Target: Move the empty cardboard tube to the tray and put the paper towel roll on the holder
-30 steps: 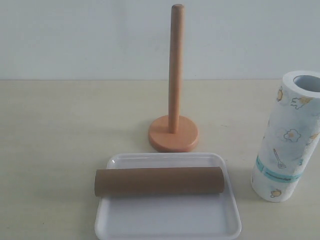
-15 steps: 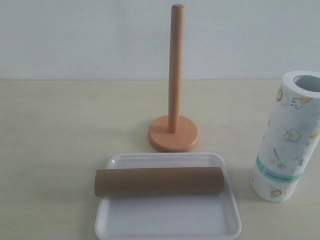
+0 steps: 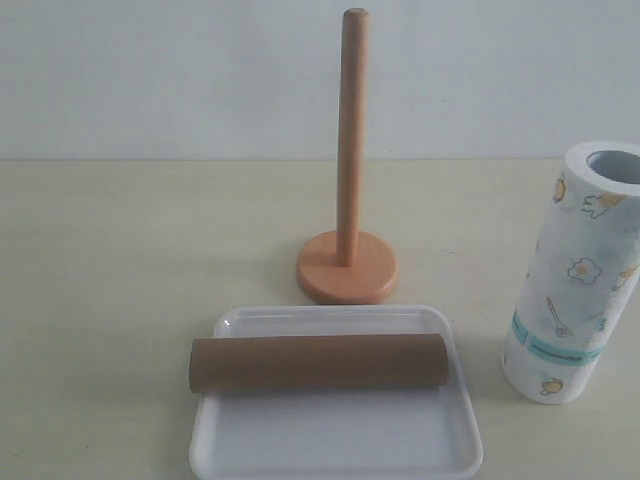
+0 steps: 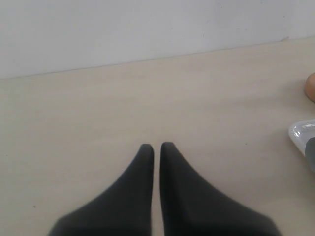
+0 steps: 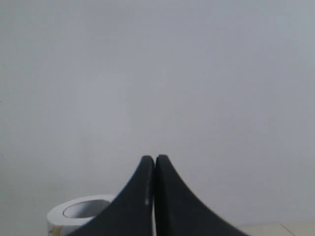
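Observation:
The brown cardboard tube (image 3: 318, 362) lies on its side across the far half of the white tray (image 3: 340, 440). Behind the tray stands the orange-tan wooden holder (image 3: 348, 150), its post bare. The printed paper towel roll (image 3: 575, 275) stands upright at the right edge of the exterior view, and its top rim (image 5: 81, 210) shows in the right wrist view. Neither gripper appears in the exterior view. My left gripper (image 4: 157, 146) hangs over bare table, shut and holding nothing. My right gripper (image 5: 155, 158) is shut, empty, raised beside the roll's top.
The light wooden tabletop (image 3: 130, 260) meets a white wall at the back. In the left wrist view a corner of the tray (image 4: 299, 135) and a sliver of the holder's base (image 4: 310, 86) show at one edge.

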